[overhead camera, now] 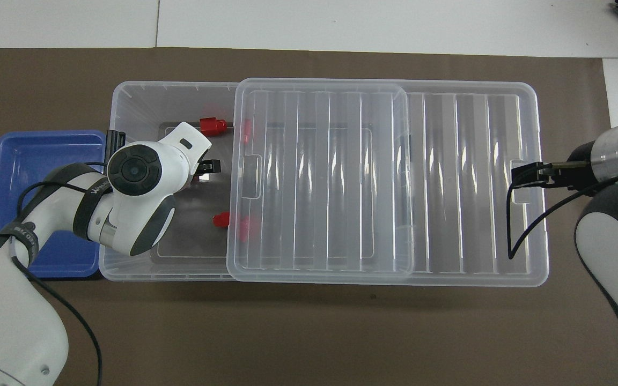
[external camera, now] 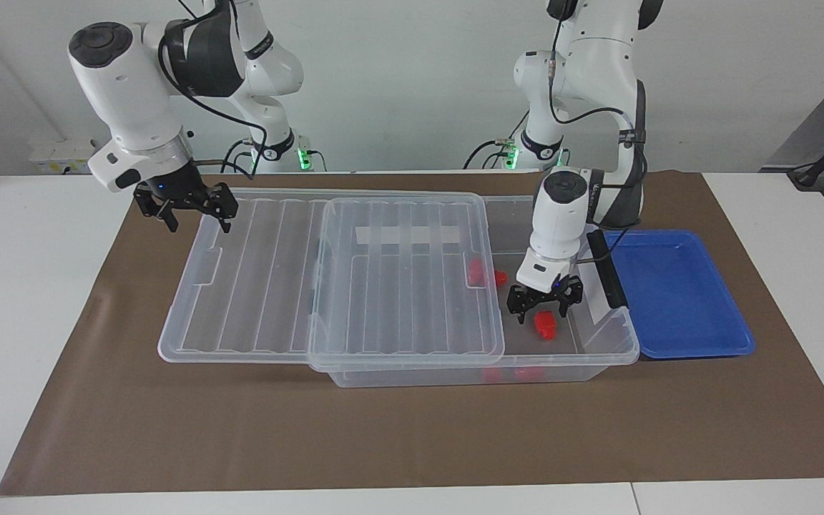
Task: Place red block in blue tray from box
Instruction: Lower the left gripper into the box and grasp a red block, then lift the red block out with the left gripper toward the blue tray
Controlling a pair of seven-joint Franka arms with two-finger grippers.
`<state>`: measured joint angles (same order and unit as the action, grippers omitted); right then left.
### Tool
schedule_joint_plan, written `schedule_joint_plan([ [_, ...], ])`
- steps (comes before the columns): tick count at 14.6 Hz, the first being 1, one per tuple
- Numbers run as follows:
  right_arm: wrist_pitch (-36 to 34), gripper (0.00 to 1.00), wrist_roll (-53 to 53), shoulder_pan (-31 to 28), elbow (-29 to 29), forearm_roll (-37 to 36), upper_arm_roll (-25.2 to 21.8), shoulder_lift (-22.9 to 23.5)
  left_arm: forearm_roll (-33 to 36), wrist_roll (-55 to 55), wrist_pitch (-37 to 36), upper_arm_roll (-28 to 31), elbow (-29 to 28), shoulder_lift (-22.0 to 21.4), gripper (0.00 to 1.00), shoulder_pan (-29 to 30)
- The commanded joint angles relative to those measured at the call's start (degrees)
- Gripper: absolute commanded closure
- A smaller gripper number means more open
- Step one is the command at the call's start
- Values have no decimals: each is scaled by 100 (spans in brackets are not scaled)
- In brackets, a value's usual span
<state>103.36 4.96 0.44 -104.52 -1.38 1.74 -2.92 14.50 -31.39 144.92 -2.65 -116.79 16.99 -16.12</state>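
Left hand (external camera: 545, 306) spread, low inside box (external camera: 601, 347) directly over red block (external camera: 545, 324); right hand (external camera: 187, 207) spread above slid-aside lid (external camera: 254, 286); blue tray (external camera: 677, 293) beside box.

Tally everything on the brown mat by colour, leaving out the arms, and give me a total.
Red: 3 (the red block and two rounder red pieces at the lid's edge, all in the box)
Clear: 2 (the box and its lid)
Blue: 1 (the blue tray)
Black: 1 (the bar at the box's rim)
Total: 7
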Motion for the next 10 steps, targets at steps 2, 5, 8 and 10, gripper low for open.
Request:
schedule_joint_plan([
  [2, -185, 0, 101, -8, 440, 50, 2, 11, 132, 54, 300, 19, -28, 147, 1, 30],
  [5, -640, 0, 110, -26, 1028, 50, -7, 143, 132, 45, 309, 19, -28, 147, 11, 30],
  [8, -1133, 0, 110, -44, 1424, 50, -7, 143, 132, 54, 283, 10, -20, 147, 58, 30],
  [10, -1414, 0, 110, -52, 1662, -20, -7, 213, 132, 62, 239, 10, -11, 147, 89, 30],
])
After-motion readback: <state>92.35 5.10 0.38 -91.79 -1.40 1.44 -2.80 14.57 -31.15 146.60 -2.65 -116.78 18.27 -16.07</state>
